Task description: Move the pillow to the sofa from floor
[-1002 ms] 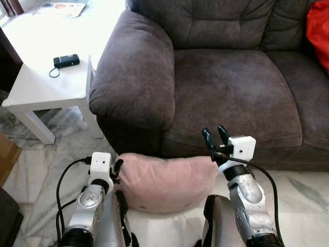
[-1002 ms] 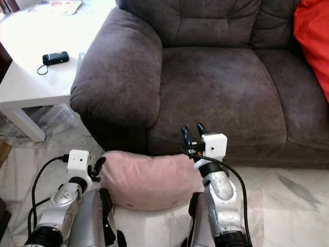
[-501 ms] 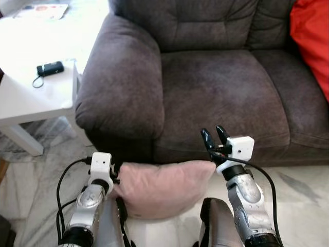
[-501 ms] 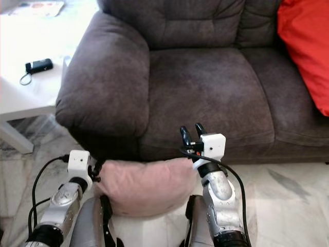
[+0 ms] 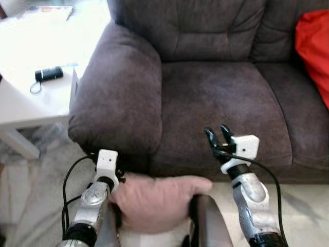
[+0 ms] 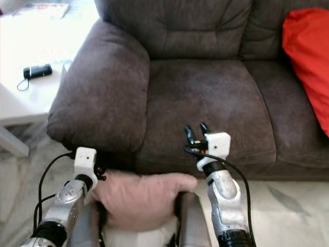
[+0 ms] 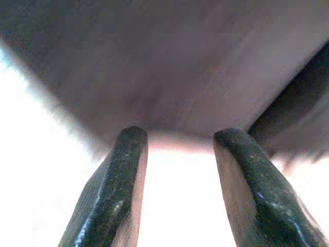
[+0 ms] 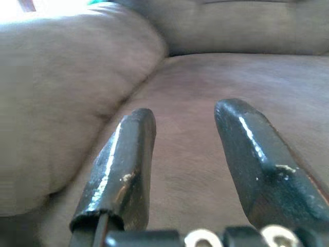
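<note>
A pink pillow (image 5: 154,200) sits low between my two arms, blurred, just in front of the dark grey sofa (image 5: 216,87). My left gripper (image 7: 180,136) is at the pillow's left edge, below the sofa's armrest. Its fingers stand apart and nothing is clamped between them. My right gripper (image 5: 216,131) is open above the pillow's right end, over the front edge of the seat cushion. In the right wrist view its fingers (image 8: 128,149) point across the seat toward the backrest.
A red cushion (image 5: 313,46) lies on the sofa at the far right. A white side table (image 5: 20,103) stands left of the armrest with a black device (image 5: 49,73) on it. Pale marble floor (image 5: 36,175) runs along the sofa's front.
The whole picture has shifted, so the camera moved toward the sofa. The pillow stays between my arms and now looks blurred. Both grippers have moved too.
</note>
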Controlling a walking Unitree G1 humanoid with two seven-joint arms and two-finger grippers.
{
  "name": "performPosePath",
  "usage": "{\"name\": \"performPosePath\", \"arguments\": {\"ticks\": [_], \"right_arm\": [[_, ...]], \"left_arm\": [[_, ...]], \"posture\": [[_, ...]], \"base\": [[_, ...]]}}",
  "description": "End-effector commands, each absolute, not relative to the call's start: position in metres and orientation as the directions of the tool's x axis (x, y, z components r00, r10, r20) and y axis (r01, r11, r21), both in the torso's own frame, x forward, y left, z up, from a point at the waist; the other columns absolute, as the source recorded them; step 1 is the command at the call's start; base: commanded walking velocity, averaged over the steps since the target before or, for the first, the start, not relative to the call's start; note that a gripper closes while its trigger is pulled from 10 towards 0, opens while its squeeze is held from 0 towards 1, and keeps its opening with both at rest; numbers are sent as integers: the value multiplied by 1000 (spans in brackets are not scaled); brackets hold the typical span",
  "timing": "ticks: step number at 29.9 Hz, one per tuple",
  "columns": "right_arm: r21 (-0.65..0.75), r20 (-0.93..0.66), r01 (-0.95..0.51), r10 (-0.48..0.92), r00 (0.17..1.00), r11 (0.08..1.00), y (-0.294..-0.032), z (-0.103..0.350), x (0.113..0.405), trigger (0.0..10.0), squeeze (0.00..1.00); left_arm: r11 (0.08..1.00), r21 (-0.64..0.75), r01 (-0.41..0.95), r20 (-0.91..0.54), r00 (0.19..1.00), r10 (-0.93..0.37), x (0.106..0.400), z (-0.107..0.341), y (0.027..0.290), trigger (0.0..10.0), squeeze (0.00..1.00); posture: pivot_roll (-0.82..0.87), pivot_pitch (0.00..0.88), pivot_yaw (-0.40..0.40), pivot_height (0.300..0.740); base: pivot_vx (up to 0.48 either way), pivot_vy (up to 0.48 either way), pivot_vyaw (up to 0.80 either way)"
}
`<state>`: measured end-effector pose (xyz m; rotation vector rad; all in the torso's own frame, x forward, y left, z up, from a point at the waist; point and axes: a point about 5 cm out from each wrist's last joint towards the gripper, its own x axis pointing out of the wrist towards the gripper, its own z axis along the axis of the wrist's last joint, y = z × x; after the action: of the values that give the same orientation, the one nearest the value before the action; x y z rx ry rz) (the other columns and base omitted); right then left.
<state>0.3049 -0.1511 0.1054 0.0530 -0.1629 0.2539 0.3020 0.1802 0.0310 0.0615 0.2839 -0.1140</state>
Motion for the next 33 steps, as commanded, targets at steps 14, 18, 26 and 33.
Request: {"name": "performPosePath", "arguments": {"ticks": [14, 18, 26, 33], "right_arm": [[32, 149, -270, 263, 953, 962, -148, 102, 301, 10000, 0], [27, 152, -272, 265, 952, 962, -148, 102, 300, 10000, 0], [14, 143, -277, 272, 952, 961, -152, 102, 296, 10000, 0], [3, 136, -294, 291, 947, 956, -152, 104, 296, 10000, 0]], "left_arm": [[999, -41, 18, -412, 910, -34, 298, 14, 200, 10000, 1000], [999, -16, 39, -421, 906, -42, 300, 15, 202, 10000, 1000], [1000, 15, -14, -430, 903, 19, 301, 17, 216, 10000, 1000], [999, -24, -32, -442, 897, 18, 298, 13, 217, 10000, 1000]], "posture": [[25, 164, -18, 500], [16, 166, -18, 500], [15, 179, -33, 500], [5, 183, -49, 500]], "base": [[0, 0, 0], [0, 0, 0], [0, 0, 0], [0, 0, 0]]}}
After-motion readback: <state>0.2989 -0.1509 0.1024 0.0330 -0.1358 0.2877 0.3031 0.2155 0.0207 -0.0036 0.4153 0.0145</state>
